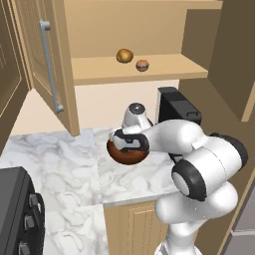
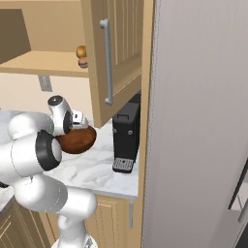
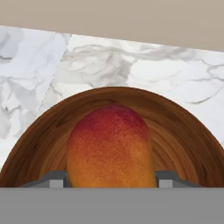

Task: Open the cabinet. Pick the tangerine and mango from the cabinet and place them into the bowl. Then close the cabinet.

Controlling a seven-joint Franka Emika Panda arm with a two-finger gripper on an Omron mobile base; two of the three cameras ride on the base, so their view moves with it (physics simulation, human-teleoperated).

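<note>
A red-and-orange mango sits between the two grey fingertips, one at 8 o'clock and one at 4 o'clock, each touching its flank. Behind it curves the brown wooden bowl, resting on the white marble counter, which runs toward 12 o'clock.

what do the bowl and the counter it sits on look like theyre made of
The bowl looks like turned wood with a smooth dark reddish-brown finish: ringed grain lines run around its inner wall. The counter looks like polished marble or a marble-look slab: white with soft grey veining, and a seam between slabs. Being rendered, either could be an imitation surface.
</note>
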